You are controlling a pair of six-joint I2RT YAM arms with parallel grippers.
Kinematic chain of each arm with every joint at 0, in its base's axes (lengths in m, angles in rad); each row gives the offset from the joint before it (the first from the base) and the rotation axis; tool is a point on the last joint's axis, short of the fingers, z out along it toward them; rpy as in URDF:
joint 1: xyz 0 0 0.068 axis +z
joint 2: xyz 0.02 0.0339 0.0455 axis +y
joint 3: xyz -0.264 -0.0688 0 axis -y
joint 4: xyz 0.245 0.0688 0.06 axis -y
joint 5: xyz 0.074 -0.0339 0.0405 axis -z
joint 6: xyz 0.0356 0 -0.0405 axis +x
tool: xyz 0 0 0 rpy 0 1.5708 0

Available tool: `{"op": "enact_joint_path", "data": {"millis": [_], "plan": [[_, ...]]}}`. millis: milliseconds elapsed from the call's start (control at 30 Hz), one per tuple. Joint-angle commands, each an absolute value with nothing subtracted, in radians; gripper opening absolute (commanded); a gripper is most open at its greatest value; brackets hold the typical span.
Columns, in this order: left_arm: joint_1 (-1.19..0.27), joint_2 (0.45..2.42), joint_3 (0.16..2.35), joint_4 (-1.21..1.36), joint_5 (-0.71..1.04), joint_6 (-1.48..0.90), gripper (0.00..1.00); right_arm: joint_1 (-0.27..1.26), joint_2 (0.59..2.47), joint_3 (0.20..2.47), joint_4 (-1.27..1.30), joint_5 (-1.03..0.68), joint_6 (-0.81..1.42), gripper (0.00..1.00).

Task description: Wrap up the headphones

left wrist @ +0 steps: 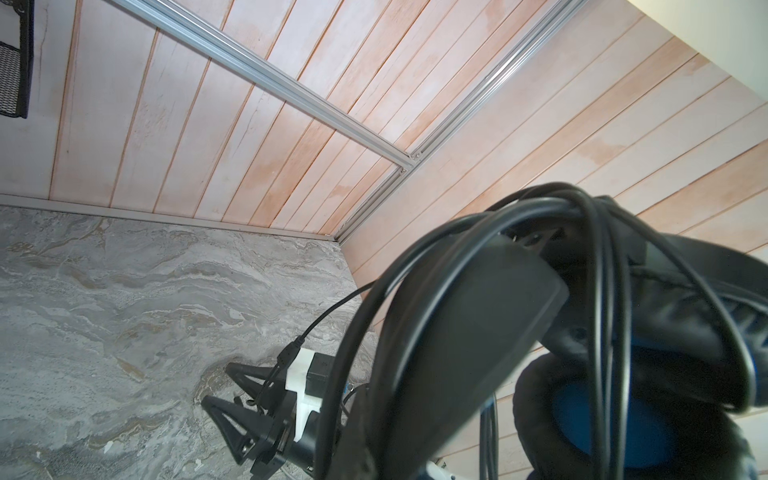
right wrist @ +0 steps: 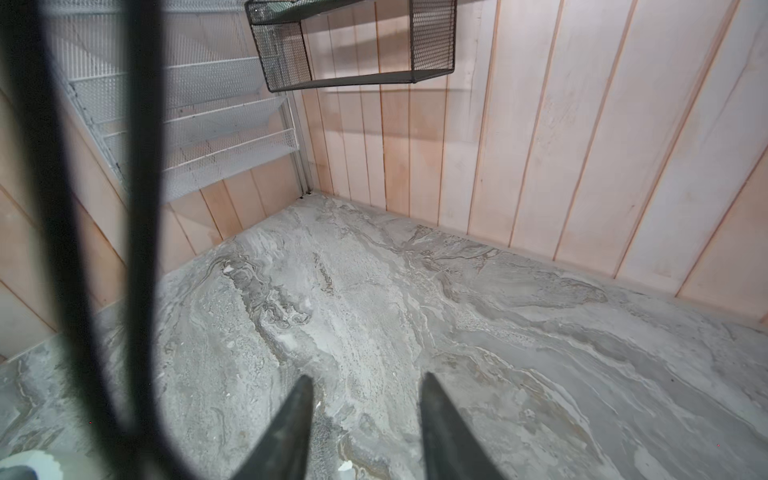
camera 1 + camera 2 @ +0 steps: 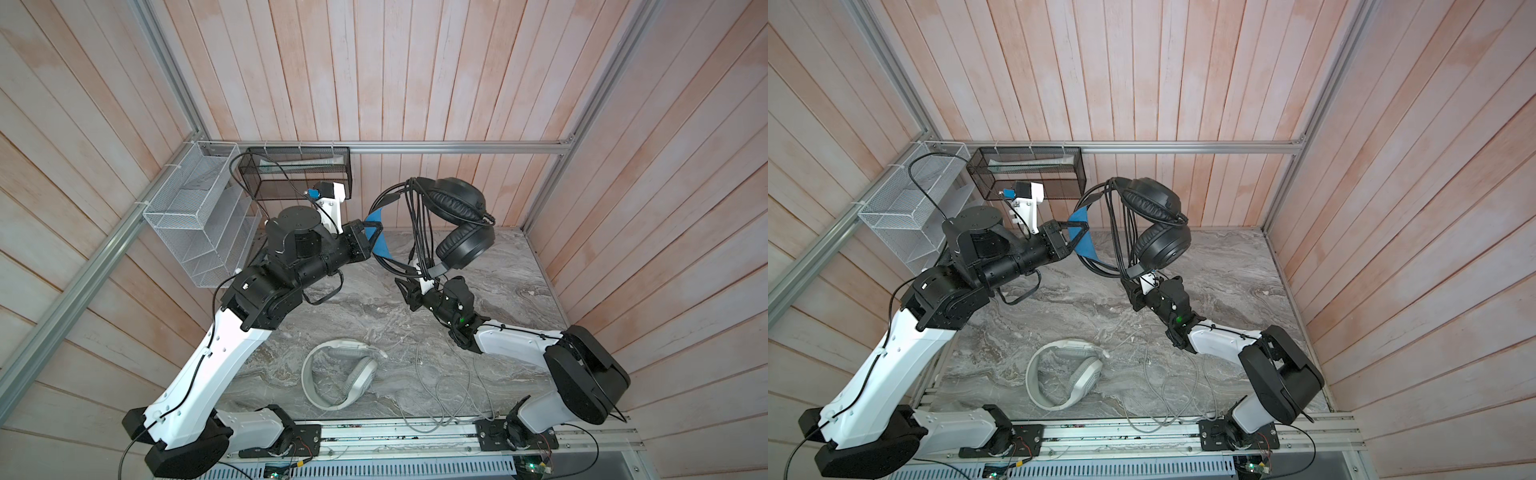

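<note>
My left gripper (image 3: 374,235) clenches the black headphones (image 3: 457,216), lifted near the far edge of the table (image 3: 353,307), cable (image 3: 420,232) mostly looped on, my right gripper (image 2: 365,382) seems released and empty, and the white-grey headphones (image 3: 361,376) lie unwrapped near the front edge.

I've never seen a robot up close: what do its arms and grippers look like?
The left arm and right arm have white shells, black joints and thin black cables. The left gripper and right gripper each end in two black, triangular, open-framed fingers.
</note>
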State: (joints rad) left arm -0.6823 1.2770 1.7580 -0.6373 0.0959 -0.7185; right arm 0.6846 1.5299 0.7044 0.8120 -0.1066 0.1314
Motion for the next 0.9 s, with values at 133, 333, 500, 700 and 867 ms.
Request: {"op": "enact_joint_path", "data": {"millis": [133, 333, 500, 700, 867], "plan": [[-0.598, 1.266, 1.778, -0.557, 0.1, -0.723, 0.0, 0.721, 1.435, 0.612, 0.813, -0.131, 0.161, 0.0], [-0.42, 1.323, 1.66, -0.5, 0.139, -0.726, 0.0, 0.902, 1.255, 0.612, 0.509, -0.091, 0.057, 0.0], [-0.294, 1.379, 1.531, -0.413, 0.204, -0.79, 0.0, 1.056, 1.149, 0.705, 0.172, -0.134, 0.0, 0.0], [-0.301, 1.437, 1.457, -0.425, 0.082, -0.7, 0.0, 1.159, 1.126, 0.953, -0.199, -0.107, -0.087, 0.0], [-0.42, 1.427, 1.361, -0.458, -0.096, -0.563, 0.0, 1.166, 1.22, 1.19, -0.497, 0.019, -0.181, 0.0]]}}
